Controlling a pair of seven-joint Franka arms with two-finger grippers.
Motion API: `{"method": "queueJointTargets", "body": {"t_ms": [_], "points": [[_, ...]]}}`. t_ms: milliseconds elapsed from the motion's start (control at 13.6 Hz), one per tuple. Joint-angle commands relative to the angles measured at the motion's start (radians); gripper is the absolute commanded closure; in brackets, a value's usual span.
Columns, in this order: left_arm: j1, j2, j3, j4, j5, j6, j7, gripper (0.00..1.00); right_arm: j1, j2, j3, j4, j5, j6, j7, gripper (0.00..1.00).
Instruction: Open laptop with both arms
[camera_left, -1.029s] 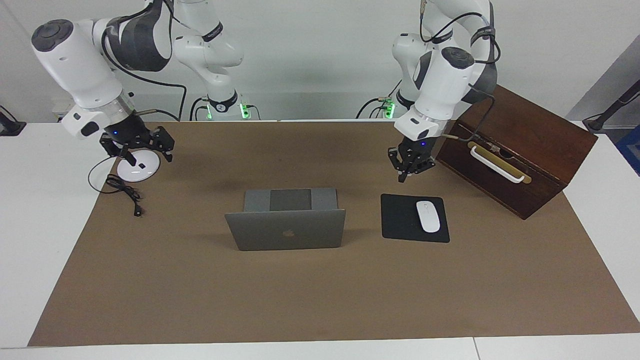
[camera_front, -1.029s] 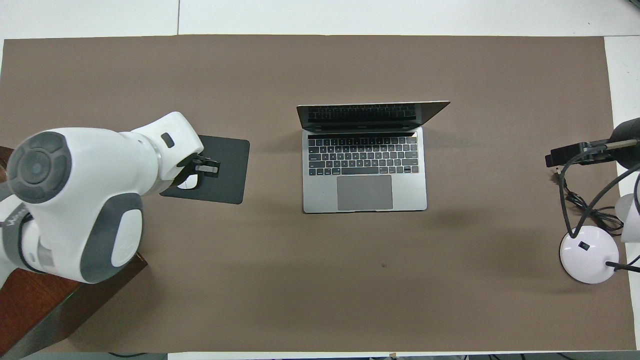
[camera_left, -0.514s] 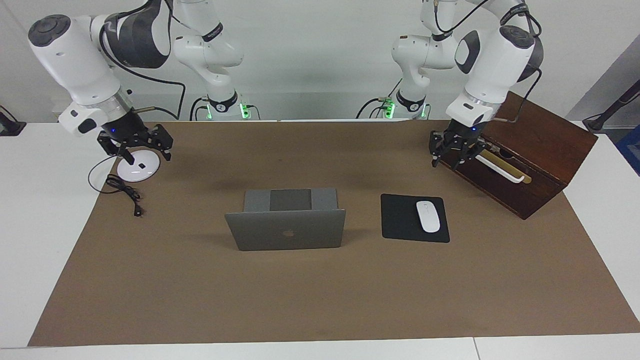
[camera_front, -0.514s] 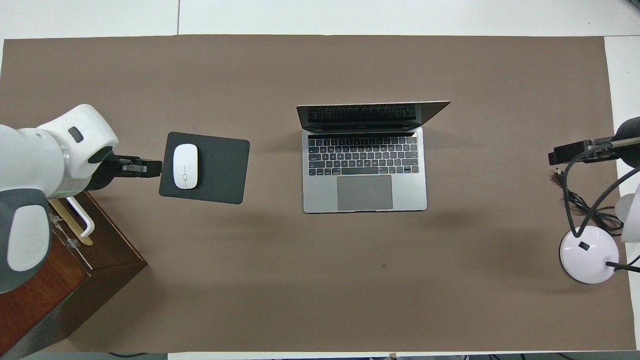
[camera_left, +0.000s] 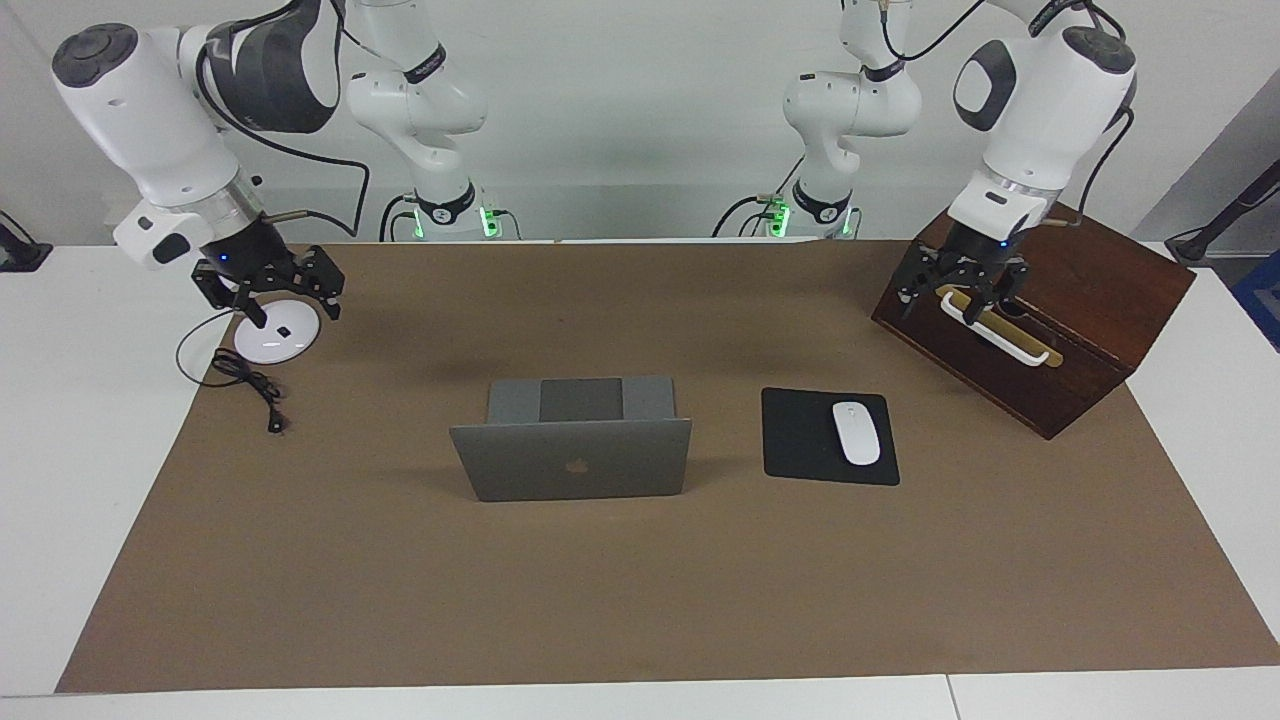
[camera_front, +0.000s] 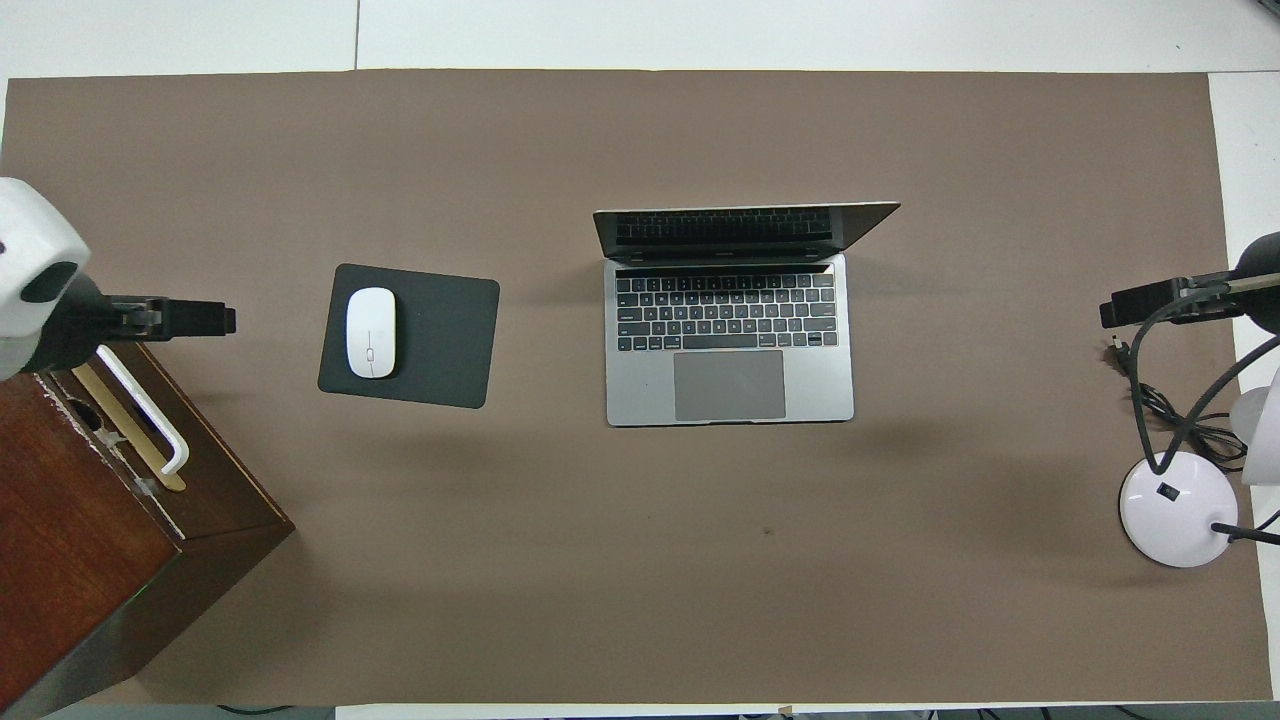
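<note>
The left gripper has swung away from over the mouse pad to the wooden box, jaws now spread, empty. The right gripper hangs splayed, empty, above the lamp base. The laptop stands open mid-bench; the job looks done.

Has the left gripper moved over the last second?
Yes. The left gripper has swung from above the mouse pad toward the left arm's end, and now hangs over the wooden box by its white handle.
</note>
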Motion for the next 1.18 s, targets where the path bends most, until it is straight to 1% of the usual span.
{"method": "queueJointTargets", "body": {"t_ms": [0,73,220,441,808,955,1102], "points": [[0.042,0.012,-0.011,0.044,0.015,-0.037,0.006,0.00,0.000,0.004,0.004,0.040,-0.019,-0.048,0.015,0.00],[0.043,0.022,-0.011,0.070,0.015,-0.054,0.006,0.00,0.000,0.004,0.004,0.043,-0.019,-0.050,0.017,0.00],[0.045,0.059,-0.011,0.153,0.013,-0.114,0.006,0.00,0.000,0.004,0.004,0.041,-0.019,-0.045,0.018,0.00],[0.047,0.120,-0.009,0.294,0.013,-0.229,0.006,0.00,0.000,0.004,0.004,0.040,-0.019,-0.042,0.017,0.00],[0.033,0.223,-0.011,0.449,0.019,-0.364,0.006,0.00,0.000,0.004,0.004,0.041,-0.021,-0.045,0.017,0.00],[0.030,0.237,-0.022,0.473,0.038,-0.405,0.007,0.00,0.000,0.004,0.004,0.041,-0.021,-0.047,0.017,0.00],[0.025,0.225,-0.023,0.456,0.039,-0.415,0.007,0.00,0.001,0.004,0.004,0.051,-0.021,-0.062,0.017,0.00]]}}
